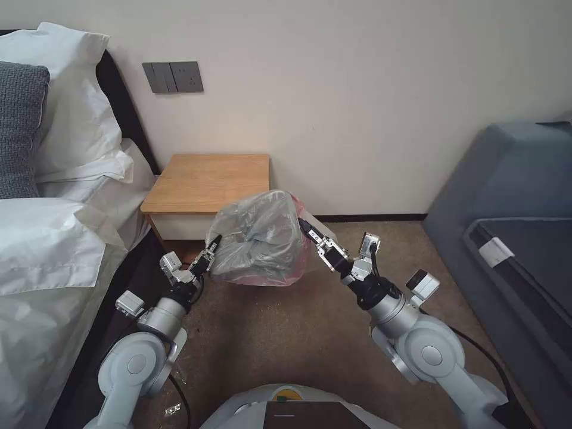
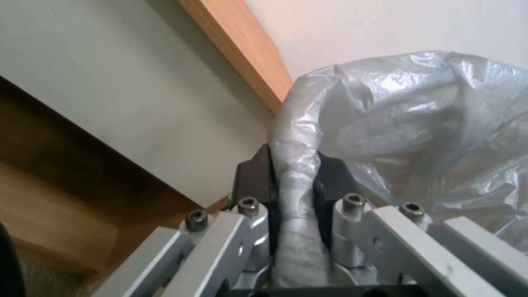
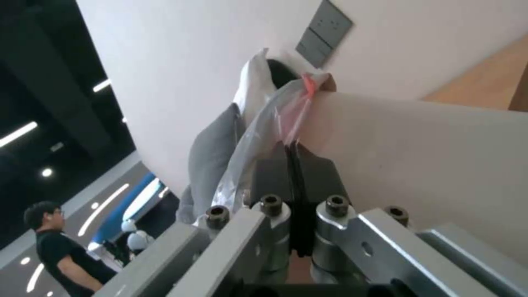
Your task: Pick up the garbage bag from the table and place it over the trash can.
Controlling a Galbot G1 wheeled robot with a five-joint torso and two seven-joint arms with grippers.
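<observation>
Bag (image 1: 262,235) hangs off the desk (image 1: 208,182), stretched between both hands at the desk's 5 o'clock corner. Left hand (image 1: 213,242) grips its edge folded over the trash can's rim; right hand (image 1: 302,226) is pressed together on the pink rim. Pickup looks done; fitting it over the trash can is well under way.

The thin, crinkly grey-clear plastic garbage bag with a pink-tinted rim (image 1: 262,238) is off the small light-wood square worktop (image 1: 208,182), billowed wide just in front of its near right corner. A cream-white plastic trash can's wall (image 3: 418,156) lies against the bag's pink edge.
</observation>
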